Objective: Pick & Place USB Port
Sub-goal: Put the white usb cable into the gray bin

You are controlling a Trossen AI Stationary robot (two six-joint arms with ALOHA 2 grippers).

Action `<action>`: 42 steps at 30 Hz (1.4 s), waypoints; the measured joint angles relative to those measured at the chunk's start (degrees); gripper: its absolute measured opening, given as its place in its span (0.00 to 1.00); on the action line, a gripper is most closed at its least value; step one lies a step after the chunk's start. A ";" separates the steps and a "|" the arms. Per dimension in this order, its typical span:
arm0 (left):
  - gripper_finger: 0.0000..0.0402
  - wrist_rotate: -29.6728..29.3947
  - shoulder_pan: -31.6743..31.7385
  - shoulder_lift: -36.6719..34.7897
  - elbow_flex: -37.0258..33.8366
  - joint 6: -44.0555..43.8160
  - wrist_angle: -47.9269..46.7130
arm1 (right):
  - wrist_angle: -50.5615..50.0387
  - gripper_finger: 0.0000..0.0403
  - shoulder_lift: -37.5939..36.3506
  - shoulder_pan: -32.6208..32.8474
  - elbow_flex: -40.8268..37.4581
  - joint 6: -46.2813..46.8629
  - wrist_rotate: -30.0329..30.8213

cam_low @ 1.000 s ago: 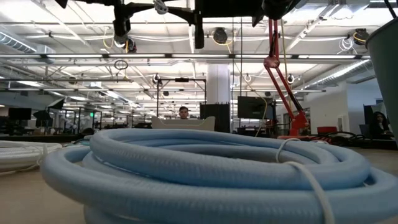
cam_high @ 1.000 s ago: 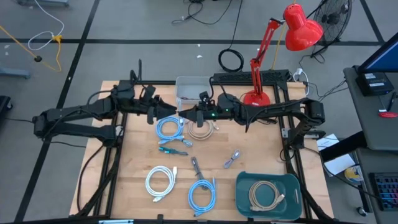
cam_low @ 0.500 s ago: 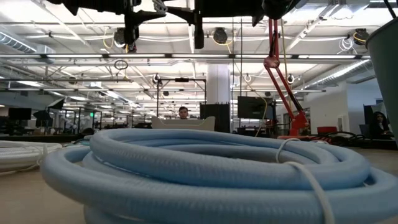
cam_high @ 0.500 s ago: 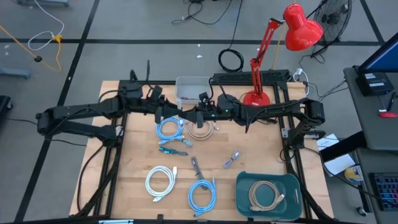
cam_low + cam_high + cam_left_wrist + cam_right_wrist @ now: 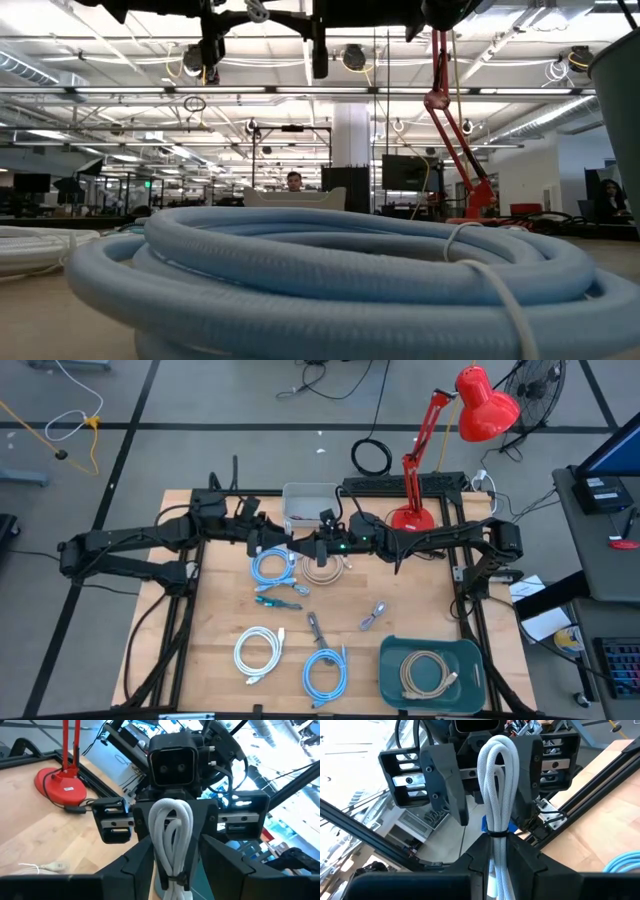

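Observation:
A white cable bundle [image 5: 499,785], folded into long loops and bound by a black tie, hangs in the air above the middle of the table. My right gripper [image 5: 500,851] reaches in from the table's right [image 5: 306,546] and is shut on it. My left gripper [image 5: 278,543] faces it from the table's left, open. Its two fingers [image 5: 451,785] stand on either side of the bundle's looped end. One finger shows a gap to the cable. I cannot tell whether the other touches. In the left wrist view the bundle [image 5: 172,837] rises in front of the right gripper's body. My right gripper pinches the bundle between its two fingers close beside the black tie [image 5: 500,834], near the bundle's middle. The fingers come level from the table's right and lie across the bundle. The bundle is lifted clear of the table, its free looped end [image 5: 499,747] sticking out toward the table's far edge.
On the table lie a blue coil [image 5: 272,567], a beige coil [image 5: 322,569], a white coil [image 5: 258,651] and another blue coil [image 5: 325,672]. A green bin [image 5: 392,660] holding a beige cable stands near right. At the far edge are a white tray [image 5: 308,493] and a red lamp [image 5: 412,516].
My left gripper has moved toward the table's right, up to the right gripper, so that the bundle's looped end now lies between its fingers. The right gripper and the bundle have kept still.

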 joint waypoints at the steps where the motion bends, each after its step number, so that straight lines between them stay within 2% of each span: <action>1: 0.40 0.20 0.00 0.00 0.00 -0.01 -0.01 | -0.01 0.11 0.02 0.00 0.00 -0.02 0.00; 6: 0.37 0.26 0.00 0.00 0.02 -0.46 -1.85 | -0.02 0.11 0.01 0.00 0.00 -0.04 0.12; 14: 0.12 1.50 0.00 0.00 0.02 1.20 -1.67 | 0.06 0.11 0.00 0.00 -0.01 -0.01 0.18; 16: 0.09 1.55 0.00 0.00 0.02 1.33 -1.12 | 0.17 0.11 0.00 0.00 -0.01 0.01 0.20; 20: 0.09 1.53 0.15 0.00 0.02 1.33 -0.98 | 0.22 0.11 0.00 0.10 0.00 0.05 0.13; 25: 0.18 1.30 0.11 0.02 0.02 1.11 -0.92 | 0.18 0.11 0.00 0.58 -0.01 0.20 0.26; 27: 0.17 1.24 0.11 0.02 0.02 1.13 -0.92 | 0.11 0.11 0.00 0.68 0.00 0.20 0.33; 31: 0.08 1.28 0.11 0.02 0.02 1.73 -0.92 | 0.01 0.11 0.00 0.68 0.00 0.18 0.31; 42: 0.11 1.31 0.11 0.01 0.02 1.32 -0.83 | 0.42 0.11 0.00 0.70 -0.02 0.15 -0.58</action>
